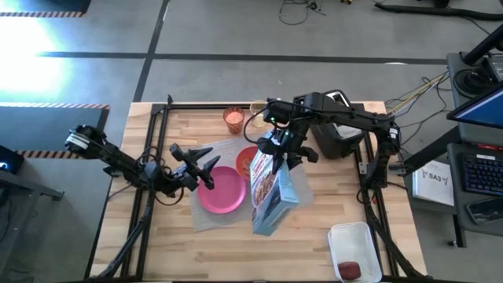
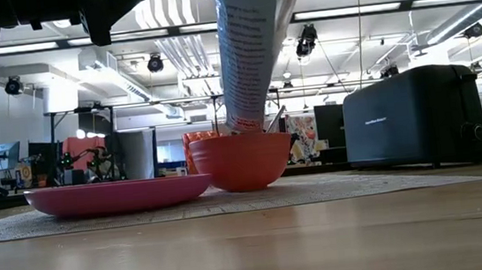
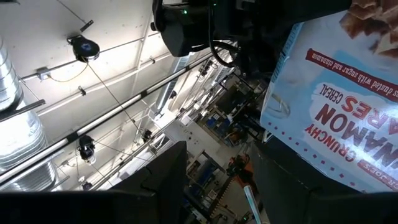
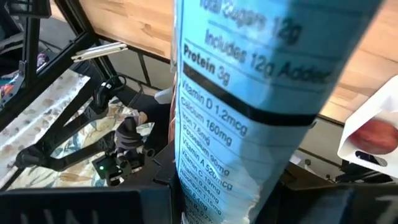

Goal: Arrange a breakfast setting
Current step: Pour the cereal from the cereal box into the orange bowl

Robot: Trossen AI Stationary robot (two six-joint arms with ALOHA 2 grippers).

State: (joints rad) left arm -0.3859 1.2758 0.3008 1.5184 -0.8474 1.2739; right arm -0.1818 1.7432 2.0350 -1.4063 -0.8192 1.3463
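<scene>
A pink plate (image 1: 221, 191) and an orange-red bowl (image 2: 242, 161) rest on a grey mat (image 2: 361, 185). A small orange cup (image 1: 233, 118) stands behind them. My right gripper (image 1: 277, 157) is shut on a blue cereal box (image 1: 275, 196), which is steeply tipped with its lower end (image 2: 245, 121) at the bowl's rim. My left gripper (image 1: 206, 167) hangs open over the plate's left edge with nothing between its fingers. A red apple (image 1: 348, 270) lies in a white tray (image 1: 357, 236). My right gripper has the cereal box between its two fingers, with the printed nutrition panel (image 4: 249, 106) running away from the wrist. The box itself hides where the pads meet it. The box is lifted clear of the table and slants steeply, lower end at the bowl.
A black toaster (image 1: 339, 135) stands at the far right of the table, close behind my right arm. The white tray sits at the near right corner. Bare wood (image 1: 157, 244) lies near the front left.
</scene>
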